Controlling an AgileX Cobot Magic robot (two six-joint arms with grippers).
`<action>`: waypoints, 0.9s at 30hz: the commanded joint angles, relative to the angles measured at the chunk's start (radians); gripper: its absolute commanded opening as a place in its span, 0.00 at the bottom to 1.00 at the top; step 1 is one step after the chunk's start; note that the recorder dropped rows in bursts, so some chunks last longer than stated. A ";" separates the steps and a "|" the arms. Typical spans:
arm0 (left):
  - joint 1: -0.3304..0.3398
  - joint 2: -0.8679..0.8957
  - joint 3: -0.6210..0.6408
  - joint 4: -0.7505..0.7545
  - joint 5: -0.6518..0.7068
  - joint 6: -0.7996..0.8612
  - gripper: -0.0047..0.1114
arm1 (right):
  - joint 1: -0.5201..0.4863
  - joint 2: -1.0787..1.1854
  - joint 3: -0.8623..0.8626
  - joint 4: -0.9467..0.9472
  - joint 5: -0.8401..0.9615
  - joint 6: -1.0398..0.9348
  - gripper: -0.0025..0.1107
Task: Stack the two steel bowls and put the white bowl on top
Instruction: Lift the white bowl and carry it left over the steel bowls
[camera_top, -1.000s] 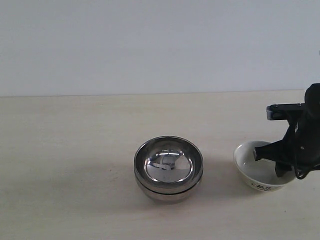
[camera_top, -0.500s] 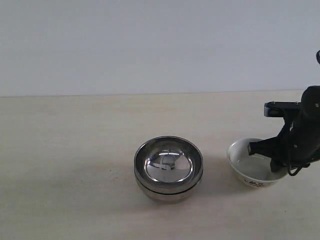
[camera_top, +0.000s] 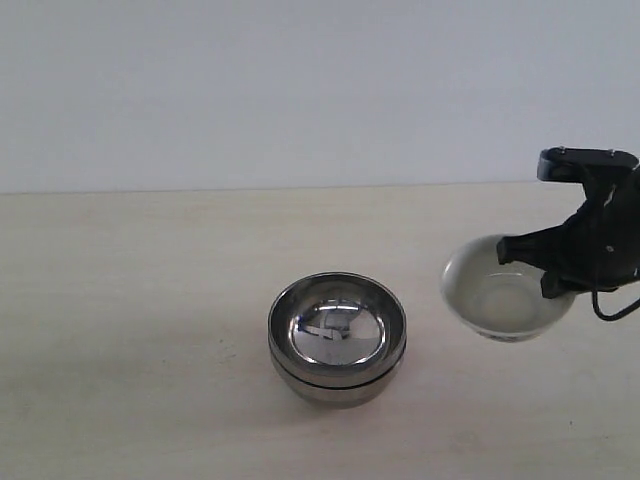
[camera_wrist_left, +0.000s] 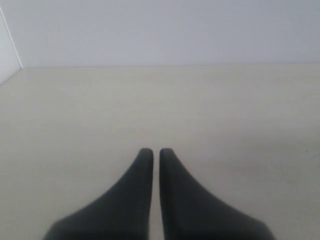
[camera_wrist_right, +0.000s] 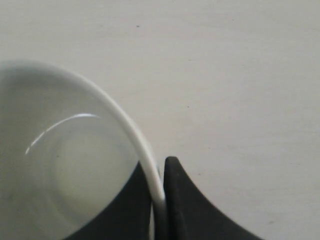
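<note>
Clamping of the white bowl (camera_top: 495, 300) is performed by the right gripper (camera_top: 530, 268) at the bowl's rim. One finger is set against the inner wall and the other against the outer wall, so that the rim is pinched between them. This grip is confirmed in the right wrist view, where the thin white rim is seen passing between the two dark fingers (camera_wrist_right: 182, 205). The bowl is carried on the fingertip side of the gripper, tilted, with its opening turned partly toward the exterior camera. It is held well clear of the table (camera_top: 120, 300). The two steel bowls (camera_top: 337, 340) are located beyond the unclamped side of the white bowl, on the side away from the right gripper. They are near the white bowl but are not touched by it. They are nested one inside the other, openings upward, and are stood on the table, the upper rim sitting just above the lower rim. Which of the two is the dimpled one cannot be told. The left gripper (camera_wrist_left: 156, 154) is shown in the left wrist view with its fingers brought together, only a thin slit being left between the tips, and nothing is held between them. The table surface and a pale wall (camera_wrist_left: 160, 30) are seen ahead of its fingertips.
</note>
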 joint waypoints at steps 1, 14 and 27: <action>0.003 -0.004 0.004 -0.007 -0.002 0.003 0.08 | -0.003 -0.047 -0.004 0.210 0.002 -0.169 0.02; 0.003 -0.004 0.004 -0.007 -0.002 0.003 0.08 | 0.005 -0.173 -0.004 0.744 0.228 -0.647 0.02; 0.003 -0.004 0.004 -0.007 -0.002 0.003 0.08 | 0.276 -0.100 -0.013 0.744 0.025 -0.625 0.02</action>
